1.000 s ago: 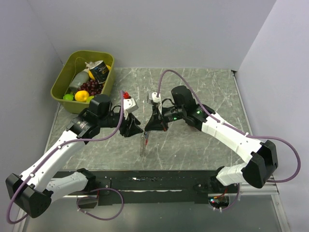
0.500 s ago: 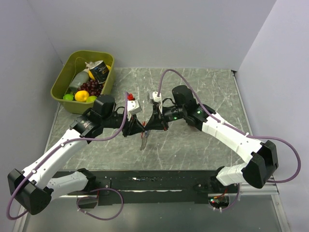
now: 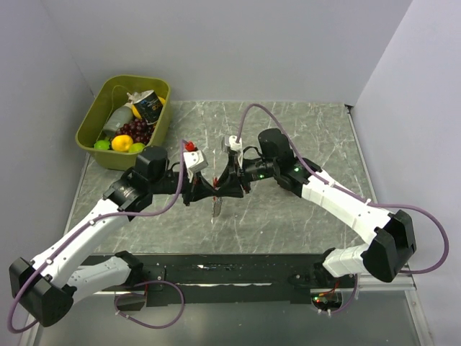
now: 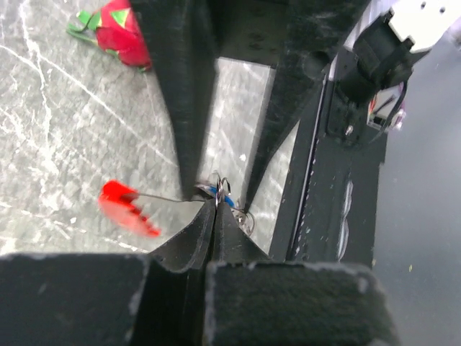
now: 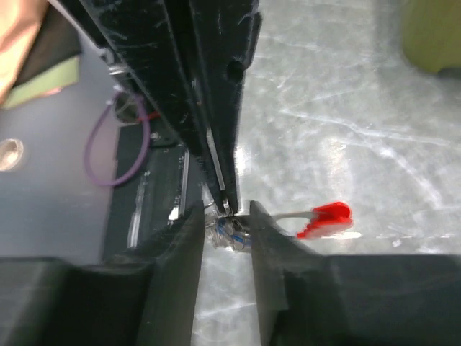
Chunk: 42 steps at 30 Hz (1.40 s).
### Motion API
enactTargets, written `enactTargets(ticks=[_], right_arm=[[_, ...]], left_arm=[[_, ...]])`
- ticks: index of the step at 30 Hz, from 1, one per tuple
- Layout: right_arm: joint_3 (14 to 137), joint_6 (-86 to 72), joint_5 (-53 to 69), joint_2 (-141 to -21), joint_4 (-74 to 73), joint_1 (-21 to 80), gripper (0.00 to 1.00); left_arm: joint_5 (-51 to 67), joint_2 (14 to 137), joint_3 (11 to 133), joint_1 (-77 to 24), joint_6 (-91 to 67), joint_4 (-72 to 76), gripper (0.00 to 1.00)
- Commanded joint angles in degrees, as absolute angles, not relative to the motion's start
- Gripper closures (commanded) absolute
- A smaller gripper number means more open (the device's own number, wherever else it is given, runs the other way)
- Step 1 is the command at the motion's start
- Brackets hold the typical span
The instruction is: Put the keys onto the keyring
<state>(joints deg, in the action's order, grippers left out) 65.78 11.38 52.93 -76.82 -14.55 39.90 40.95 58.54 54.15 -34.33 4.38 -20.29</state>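
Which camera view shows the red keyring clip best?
The left wrist view: the red keyring clip appears largest and unobstructed, though blurred. The right wrist view shows it smaller and also blurred. The top view shows only a tiny dangling sliver.

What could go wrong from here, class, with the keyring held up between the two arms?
The left jaws are shut on only a thin ring of the keyring, at their very tips, while the right jaws stand apart; the bunch could slip and drop onto the table.
Both pairs of tips crowd the blue key; an arm pulling away might snag it.
The red clip dangles to one side and may swing, twisting the ring.
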Motion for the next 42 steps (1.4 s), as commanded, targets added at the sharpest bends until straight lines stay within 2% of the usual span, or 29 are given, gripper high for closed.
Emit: enactTargets(ticks=[1,5,7,14,16,17,18,20,29,35,38,39,42], right_arm=[[61.2,2.0,52.0,-72.5,-1.1,36.7,0.45],[52.5,-8.4,56.6,-69.1,12.7,32.4,0.33],[51.0,-8.8,57.0,-67.1,16.0,31.7,0.29],[50.8,-7.3,60.9,-66.0,17.1,31.8,0.28],[50.9,-7.5,62.6,-66.2,18.2,31.8,0.32],[51.0,-7.8,63.0,-66.5,18.3,31.9,0.37],[51.2,-7.8,63.3,-66.7,18.1,31.9,0.48],[51.9,-7.3,63.6,-67.7,16.7,31.8,0.54],[51.3,-7.6,61.7,-68.2,17.4,31.9,0.55],[51.6,-9.4,61.9,-69.3,19.3,31.8,0.59],[52.3,-9.3,62.1,-70.2,18.2,31.9,0.74],[52.5,-9.1,62.1,-70.2,17.8,31.9,0.85],[52.5,-8.8,61.9,-70.3,17.1,31.9,0.99]], left_arm=[[41.0,54.2,51.1,-34.7,-2.6,-6.6,0.99],[39.1,51.4,46.9,-35.3,-5.2,-1.2,0.99],[39.0,50.1,45.8,-35.6,-6.4,-0.4,0.99],[38.5,49.2,43.1,-36.3,-8.2,6.2,0.99],[38.4,49.3,43.1,-36.5,-8.3,6.9,0.99],[38.6,49.4,43.2,-36.5,-8.2,6.9,0.99],[38.4,49.4,43.2,-36.6,-8.2,7.1,0.99],[38.4,49.7,43.3,-36.6,-8.2,7.5,0.99],[39.6,50.5,43.9,-36.8,-8.4,9.0,0.99],[39.5,50.9,44.4,-36.9,-8.2,8.9,0.99],[39.6,51.3,44.6,-37.0,-8.2,8.9,0.99],[39.6,51.4,44.6,-36.9,-8.2,8.8,0.99],[39.2,51.2,44.2,-37.1,-8.3,9.7,0.99]])
